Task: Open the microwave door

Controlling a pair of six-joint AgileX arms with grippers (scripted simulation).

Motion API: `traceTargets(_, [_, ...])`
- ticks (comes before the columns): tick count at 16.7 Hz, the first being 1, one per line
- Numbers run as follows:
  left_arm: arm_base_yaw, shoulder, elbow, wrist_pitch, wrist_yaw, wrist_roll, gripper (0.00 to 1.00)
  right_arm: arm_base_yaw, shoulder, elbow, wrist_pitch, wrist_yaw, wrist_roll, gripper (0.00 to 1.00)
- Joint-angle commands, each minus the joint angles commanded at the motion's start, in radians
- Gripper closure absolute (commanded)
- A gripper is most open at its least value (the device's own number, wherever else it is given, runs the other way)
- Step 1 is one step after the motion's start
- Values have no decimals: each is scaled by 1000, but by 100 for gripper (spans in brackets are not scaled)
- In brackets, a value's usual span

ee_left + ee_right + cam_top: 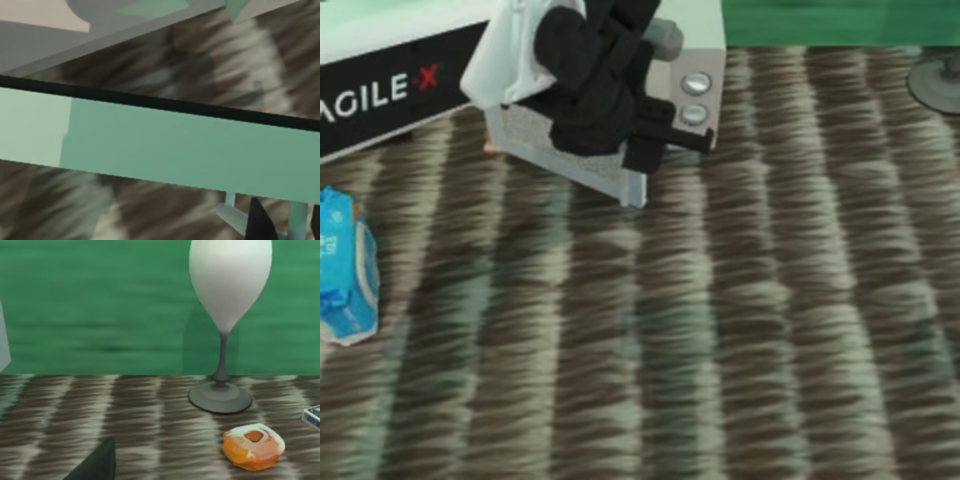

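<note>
Microwave [705, 45] at table's far edge, door swung partway open.
I see its pale box with two silver knobs; the microwave door [570, 160], grey mesh window, angles outward from the microwave's front, hinged left.

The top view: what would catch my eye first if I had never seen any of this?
The black left arm, bent over the pale microwave at the table's far edge, with the microwave door swung out at an angle over the brown striped table. Next, the bright blue packet at the left edge. In the right wrist view, a tall white goblet stands by an orange packet.
</note>
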Motion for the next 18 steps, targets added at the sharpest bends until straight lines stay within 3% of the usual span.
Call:
traceTargets(8, [0,0,0,0,0,0,100,0,0,0,0,0,0,0])
traceTargets(18, [31,-77,-103,35,69,120,100,0,0,0,0,0,0,0])
